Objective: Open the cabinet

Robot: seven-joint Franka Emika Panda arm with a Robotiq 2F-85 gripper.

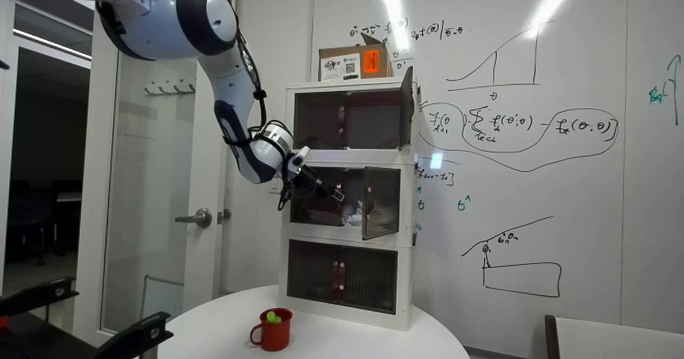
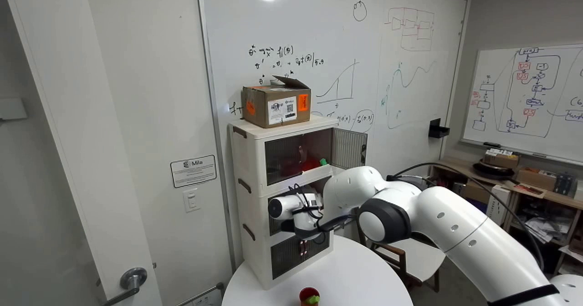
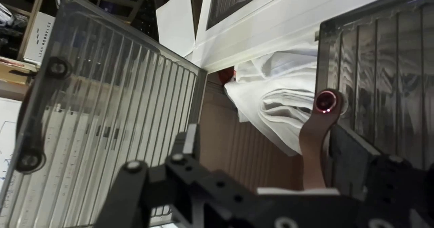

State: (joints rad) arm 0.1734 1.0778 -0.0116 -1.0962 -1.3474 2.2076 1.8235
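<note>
The cabinet (image 1: 347,158) is a tall white unit of three stacked compartments with dark see-through doors; it also shows in an exterior view (image 2: 248,165). In its middle compartment, the door (image 1: 381,204) stands swung outward; it fills the left of the wrist view (image 3: 135,99). The neighbouring door (image 3: 379,82) looks shut and has a brown strap handle (image 3: 313,146). My gripper (image 1: 335,193) is in front of the middle compartment. In the wrist view its fingers (image 3: 266,141) are wide apart, with the strap between them, close to the right finger. Folded white cloth (image 3: 281,92) lies inside.
The top compartment's door (image 1: 407,108) stands open. The bottom doors (image 1: 342,276) are shut. A cardboard box (image 2: 278,105) sits on top of the cabinet. A red mug (image 1: 275,329) stands on the round white table (image 1: 331,343). A chair (image 2: 412,256) is beside the table.
</note>
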